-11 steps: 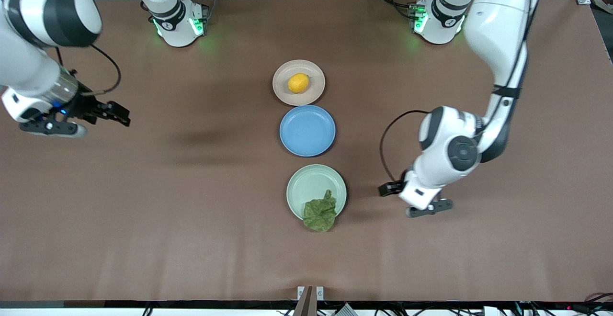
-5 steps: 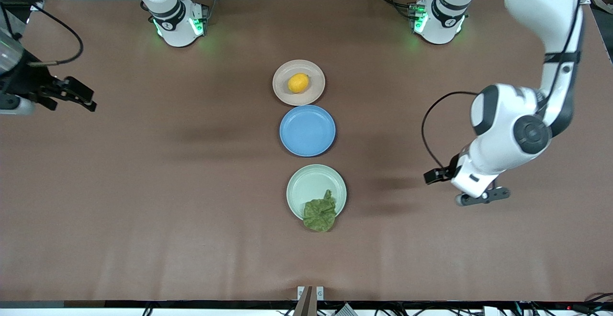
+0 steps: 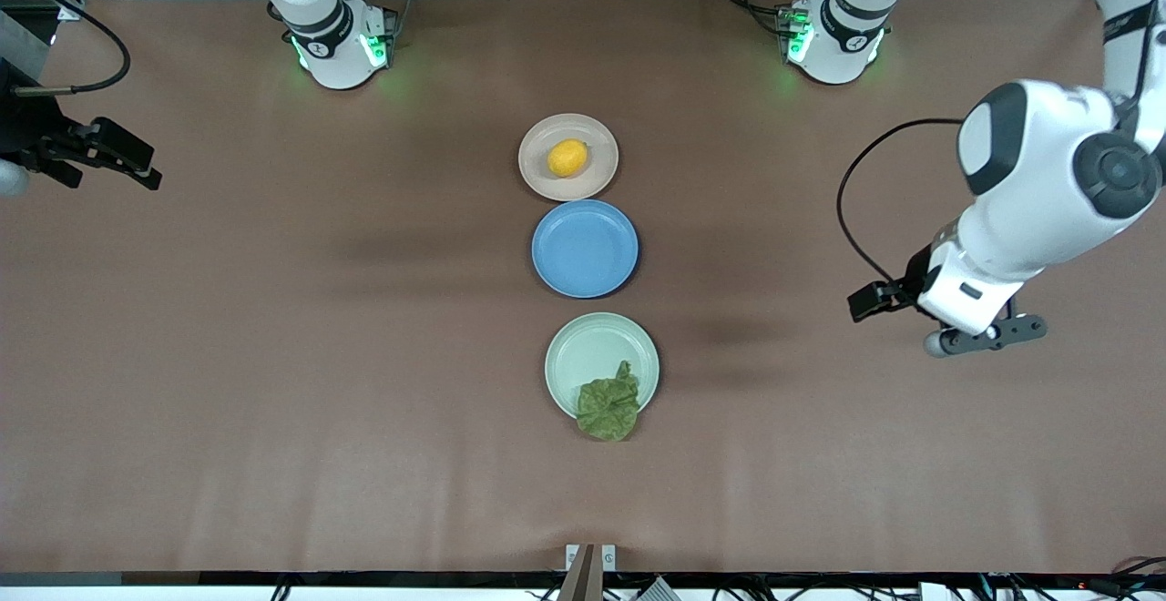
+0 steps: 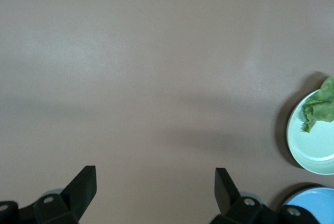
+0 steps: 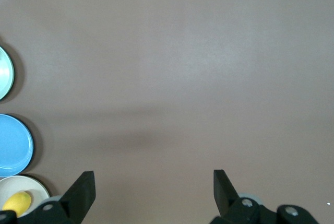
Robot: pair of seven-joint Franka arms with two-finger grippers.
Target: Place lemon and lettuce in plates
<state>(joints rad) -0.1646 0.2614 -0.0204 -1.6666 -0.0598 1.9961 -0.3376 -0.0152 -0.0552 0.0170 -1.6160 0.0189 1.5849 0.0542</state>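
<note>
The lemon (image 3: 567, 157) lies in the beige-pink plate (image 3: 534, 173), the plate nearest the robots' bases. The lettuce (image 3: 608, 406) lies on the mint green plate (image 3: 583, 346), hanging over its edge nearest the front camera. My left gripper (image 3: 984, 335) is open and empty, up over bare table toward the left arm's end; its wrist view shows the open gripper (image 4: 155, 174), the lettuce (image 4: 319, 106) and the mint plate (image 4: 313, 151). My right gripper (image 3: 23, 168) is open and empty over the right arm's end; its wrist view shows the open gripper (image 5: 154, 177), the lemon (image 5: 17, 202) and the beige plate (image 5: 32, 184).
An empty blue plate (image 3: 585, 248) sits between the two task plates, in one row across the table's middle. It also shows in the left wrist view (image 4: 313, 205) and the right wrist view (image 5: 13, 145). Brown table (image 3: 273, 355) lies on either side of the row.
Both arms have drawn away from the plates toward their own ends of the table. The lemon, lettuce and plates have not moved.
</note>
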